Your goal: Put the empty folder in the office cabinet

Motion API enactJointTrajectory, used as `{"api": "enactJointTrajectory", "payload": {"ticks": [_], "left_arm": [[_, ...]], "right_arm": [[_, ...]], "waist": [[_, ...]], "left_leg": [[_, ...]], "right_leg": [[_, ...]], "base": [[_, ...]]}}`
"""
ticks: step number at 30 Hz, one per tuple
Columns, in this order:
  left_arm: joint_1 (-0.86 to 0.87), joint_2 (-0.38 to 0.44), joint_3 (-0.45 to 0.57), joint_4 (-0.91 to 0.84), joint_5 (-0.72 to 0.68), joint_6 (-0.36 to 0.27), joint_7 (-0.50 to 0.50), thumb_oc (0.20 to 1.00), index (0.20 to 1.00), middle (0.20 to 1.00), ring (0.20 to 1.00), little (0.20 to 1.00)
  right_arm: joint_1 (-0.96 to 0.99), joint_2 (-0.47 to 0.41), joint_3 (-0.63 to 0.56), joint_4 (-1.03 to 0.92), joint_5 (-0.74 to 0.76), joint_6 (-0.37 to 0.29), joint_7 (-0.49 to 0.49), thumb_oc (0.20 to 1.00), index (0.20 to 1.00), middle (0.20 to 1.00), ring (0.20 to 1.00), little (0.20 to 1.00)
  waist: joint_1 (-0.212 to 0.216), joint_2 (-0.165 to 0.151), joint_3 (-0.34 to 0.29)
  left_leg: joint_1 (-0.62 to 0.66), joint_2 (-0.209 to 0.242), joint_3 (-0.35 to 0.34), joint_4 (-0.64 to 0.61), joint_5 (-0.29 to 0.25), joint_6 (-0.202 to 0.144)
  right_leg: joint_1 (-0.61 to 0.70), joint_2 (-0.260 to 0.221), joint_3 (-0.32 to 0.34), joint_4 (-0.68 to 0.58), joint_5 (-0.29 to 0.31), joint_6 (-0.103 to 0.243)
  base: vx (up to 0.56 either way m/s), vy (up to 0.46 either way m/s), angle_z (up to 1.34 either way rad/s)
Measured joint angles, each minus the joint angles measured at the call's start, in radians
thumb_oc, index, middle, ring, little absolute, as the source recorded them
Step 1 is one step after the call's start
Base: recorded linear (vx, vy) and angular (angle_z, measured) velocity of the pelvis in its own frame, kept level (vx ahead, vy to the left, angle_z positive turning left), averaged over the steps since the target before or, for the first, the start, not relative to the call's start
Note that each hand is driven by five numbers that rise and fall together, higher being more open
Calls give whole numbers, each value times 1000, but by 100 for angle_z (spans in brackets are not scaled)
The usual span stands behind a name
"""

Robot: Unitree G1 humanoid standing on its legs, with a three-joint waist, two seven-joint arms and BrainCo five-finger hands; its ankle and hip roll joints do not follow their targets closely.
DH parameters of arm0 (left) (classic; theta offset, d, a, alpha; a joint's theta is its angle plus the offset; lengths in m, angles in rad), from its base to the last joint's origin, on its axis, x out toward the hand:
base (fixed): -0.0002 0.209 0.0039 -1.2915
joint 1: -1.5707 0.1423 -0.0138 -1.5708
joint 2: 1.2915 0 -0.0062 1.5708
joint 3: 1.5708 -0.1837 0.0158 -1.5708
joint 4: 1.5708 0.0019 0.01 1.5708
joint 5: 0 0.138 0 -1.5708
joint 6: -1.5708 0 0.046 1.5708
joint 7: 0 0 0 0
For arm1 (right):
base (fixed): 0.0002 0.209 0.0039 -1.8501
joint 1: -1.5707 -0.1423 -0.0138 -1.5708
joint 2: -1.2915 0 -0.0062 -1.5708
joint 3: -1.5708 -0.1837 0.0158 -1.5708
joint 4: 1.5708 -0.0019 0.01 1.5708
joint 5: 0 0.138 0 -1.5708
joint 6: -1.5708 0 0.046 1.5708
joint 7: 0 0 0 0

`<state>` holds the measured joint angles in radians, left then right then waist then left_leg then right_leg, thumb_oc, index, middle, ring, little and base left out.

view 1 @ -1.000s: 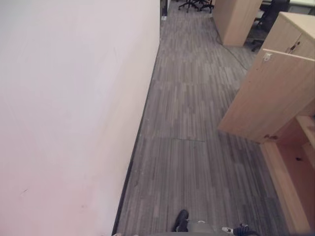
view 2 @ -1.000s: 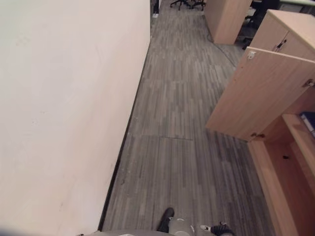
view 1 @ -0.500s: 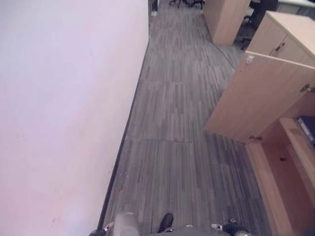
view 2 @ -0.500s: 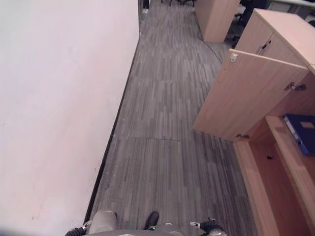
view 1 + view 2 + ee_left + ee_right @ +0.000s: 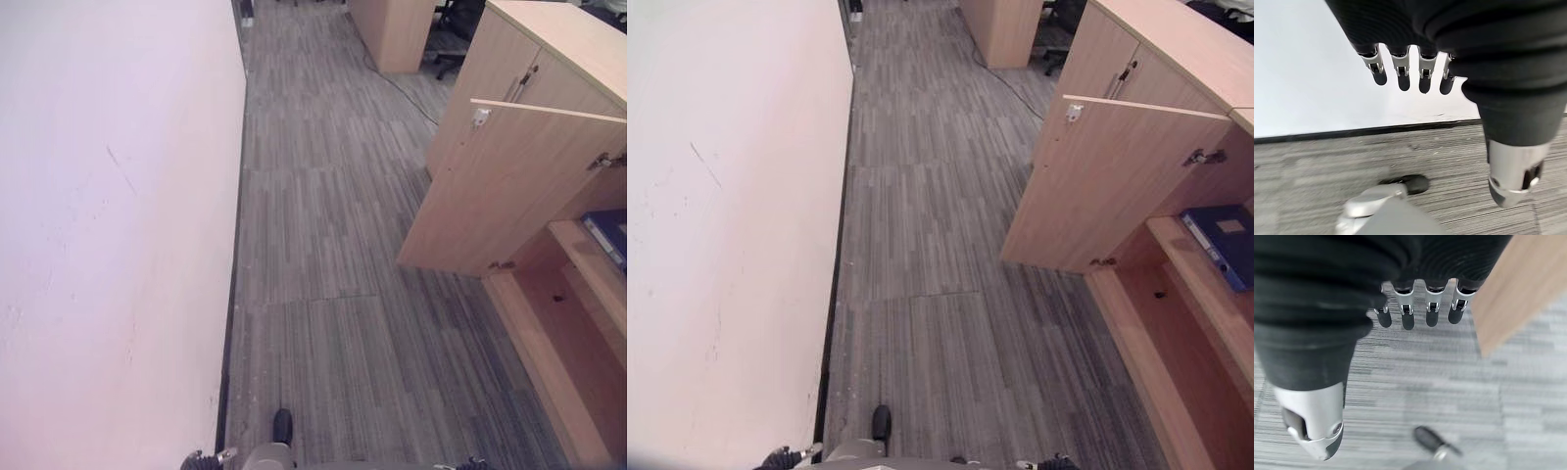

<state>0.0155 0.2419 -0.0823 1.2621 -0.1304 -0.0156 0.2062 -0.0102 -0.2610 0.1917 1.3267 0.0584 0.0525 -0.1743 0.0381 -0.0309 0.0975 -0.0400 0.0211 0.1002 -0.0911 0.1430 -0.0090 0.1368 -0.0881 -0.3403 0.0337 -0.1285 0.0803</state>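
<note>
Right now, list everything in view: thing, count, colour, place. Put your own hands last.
Office cabinet: one, light wood, on the right, its door swung open over the floor.
Folder: one, blue, lying on a shelf inside the open cabinet.
Further cabinet: one, light wood, down the corridor.
Office chair: at least one, black, behind the further cabinet.
Wall: one, white, along the left, with a dark skirting strip.
Floor: grey striped carpet.
Left hand: one, fingers relaxed, holding nothing, above the floor by the wall.
Right hand: one, fingers relaxed, holding nothing, above the floor beside a light wood panel.
</note>
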Motion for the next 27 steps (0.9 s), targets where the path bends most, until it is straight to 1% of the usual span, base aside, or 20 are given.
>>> {"api": "enactJointTrajectory", "payload": {"ticks": [3, 5, 7, 8, 9, 10, 11, 12, 13, 14, 15, 16, 17, 18, 19, 20, 23, 24, 26, 27], "left_arm": [[-14, 5, 1, 0, 0, 1, 0, 1000, 1000, 1000, 1000, 1000], [-13, 12, -5, 16, 1, 7, 1, 1000, 1000, 1000, 1000, 1000], [-9, 11, -17, 30, 3, 11, 0, 1000, 1000, 1000, 1000, 1000], [-1, 8, -21, 32, 2, 12, -13, 1000, 1000, 1000, 1000, 1000], [4, 1, -38, 32, 4, 12, -15, 1000, 1000, 1000, 1000, 1000], [22, -4, -37, 30, 9, 11, -17, 1000, 1000, 1000, 1000, 1000], [19, -4, -35, 23, 9, 11, -18, 1000, 1000, 1000, 1000, 1000], [21, -4, -33, 22, 9, 13, -19, 1000, 1000, 1000, 1000, 1000], [24, -4, -30, 28, 9, 16, -19, 1000, 1000, 1000, 1000, 1000], [27, -3, -28, 34, 9, 18, -19, 1000, 1000, 1000, 1000, 1000], [25, -1, -27, 30, 8, 17, -18, 1000, 1000, 1000, 1000, 1000], [27, 1, -11, 29, 9, 16, -17, 1000, 1000, 1000, 1000, 1000], [33, 1, 8, 30, 9, 17, -17, 1000, 1000, 1000, 1000, 1000], [41, 0, 9, 35, 9, 23, -18, 1000, 1000, 1000, 1000, 1000], [38, 2, 7, 29, 9, 22, -17, 1000, 1000, 1000, 1000, 1000], [24, 5, 10, 19, 11, 22, -16, 1000, 1000, 1000, 1000, 1000], [16, 1, 13, -1, 13, 18, -16, 1000, 1000, 1000, 1000, 1000], [19, -4, 13, -7, 21, 17, -17, 1000, 1000, 1000, 1000, 1000], [20, -5, 13, -1, 21, 17, -16, 1000, 1000, 1000, 1000, 1000], [22, -5, 13, 1, 21, 18, -16, 1000, 1000, 1000, 1000, 1000]], "right_arm": [[-18, 7, 0, 0, 0, 0, 1, 1000, 1000, 1000, 1000, 1000], [-23, 12, 2, -22, -1, 1, 4, 1000, 1000, 1000, 1000, 1000], [-35, 7, 10, -44, -1, 1, 5, 1000, 1000, 1000, 1000, 1000], [-34, 11, 21, -59, 0, 1, 5, 1000, 1000, 1000, 1000, 1000], [-28, 10, 26, -73, 0, -1, 3, 1000, 1000, 1000, 1000, 1000], [-22, 11, 31, -87, -1, -2, 4, 1000, 1000, 1000, 1000, 1000], [-26, 11, 31, -100, -1, -2, 6, 1000, 1000, 1000, 1000, 1000], [-31, 12, 30, -108, -1, -5, 7, 1000, 1000, 1000, 1000, 1000], [-36, 12, 30, -110, -1, -8, 7, 1000, 1000, 1000, 1000, 1000], [-38, 11, 29, -107, -1, -6, 8, 1000, 1000, 1000, 1000, 1000], [-23, 10, 29, -104, -1, -2, 7, 1000, 1000, 1000, 1000, 1000], [-14, 14, 20, -101, 0, -4, 7, 1000, 1000, 1000, 1000, 1000], [-19, 16, 16, -102, 0, -8, 8, 1000, 1000, 1000, 1000, 1000], [-19, 17, -2, -102, 0, -8, 8, 1000, 1000, 1000, 1000, 1000], [-5, 16, -3, -99, 0, -6, 5, 1000, 1000, 1000, 1000, 1000], [3, 16, 0, -99, 0, -6, 5, 1000, 1000, 1000, 1000, 1000], [3, 15, 0, -99, 0, -5, 4, 1000, 1000, 1000, 1000, 1000], [3, 13, 1, -98, 0, -1, 4, 1000, 1000, 1000, 1000, 1000], [4, 10, 2, -80, 0, 0, 3, 1000, 1000, 1000, 1000, 1000], [4, 7, 2, -74, 0, 1, 1, 1000, 1000, 1000, 1000, 1000]], "waist": [[7, 7, 4], [12, 15, 2], [10, 24, 23], [9, 25, 24], [10, 12, 23], [11, 2, 26], [20, -2, 32], [22, -4, 37], [22, -2, 41], [22, 0, 42], [14, -2, 46], [15, -4, 47], [14, -2, 52], [3, 0, 52], [-3, -1, 54], [-5, -7, 57], [-16, -3, 64], [-21, 6, 62], [-26, 8, 55], [-29, 6, 50]], "left_leg": [[14, -24, 27, -1, -22, 28], [33, -48, 47, -3, -49, 54], [67, -64, 65, -9, -75, 75], [75, -79, 69, -10, -82, 86], [81, -92, 78, -9, -87, 92], [92, -100, 107, -10, -95, 103], [93, -97, 127, -10, -101, 102], [90, -91, 140, -4, -103, 103], [89, -84, 153, -1, -103, 98], [93, -77, 167, -1, -102, 91], [98, -75, 173, -1, -106, 89], [105, -67, 199, -1, -119, 71], [115, -61, 218, -3, -127, 68], [122, -57, 222, -10, -129, 64], [131, -51, 234, -5, -135, 54], [135, -44, 243, -1, -139, 45], [150, -17, 241, 0, -133, 36], [167, 5, 240, 0, -137, 27], [179, 29, 245, 8, -150, 7], [180, 39, 247, 14, -153, 7]], "right_leg": [[-44, -46, 2, 100, -15, 20], [-110, -104, -2, 269, -34, 37], [-210, -179, -20, 510, -31, 33], [-247, -221, -39, 589, -28, 35], [-258, -256, -56, 628, -35, 36], [-274, -303, -120, 599, -28, 47], [-281, -318, -186, 547, -28, 48], [-285, -316, -228, 479, -24, 55], [-290, -307, -254, 415, -5, 85], [-291, -291, -262, 355, 19, 115], [-296, -282, -269, 325, 32, 125], [-304, -263, -285, 254, 55, 150], [-305, -242, -306, 188, 110, 137], [-290, -234, -326, 145, 147, 136], [-269, -229, -369, 109, 200, 132], [-264, -220, -375, 94, 235, 131], [-242, -177, -361, 62, 252, 103], [-212, -143, -360, 43, 240, 74], [-201, -121, -360, 50, 215, 31], [-203, -112, -357, 61, 204, 11]], "base": [[55, 206, -21], [130, 331, -32], [73, 130, -25], [71, 85, -15], [101, 88, -22], [87, 31, -43], [55, 1, -62], [44, -18, -61], [57, -27, -48], [132, -74, -31], [108, -65, -36], [116, -94, -58], [82, -85, -60], [194, -171, -51], [155, -130, -35], [198, -143, -29], [208, -141, -6], [213, -168, -2], [194, -180, -7], [224, -254, -11]]}}
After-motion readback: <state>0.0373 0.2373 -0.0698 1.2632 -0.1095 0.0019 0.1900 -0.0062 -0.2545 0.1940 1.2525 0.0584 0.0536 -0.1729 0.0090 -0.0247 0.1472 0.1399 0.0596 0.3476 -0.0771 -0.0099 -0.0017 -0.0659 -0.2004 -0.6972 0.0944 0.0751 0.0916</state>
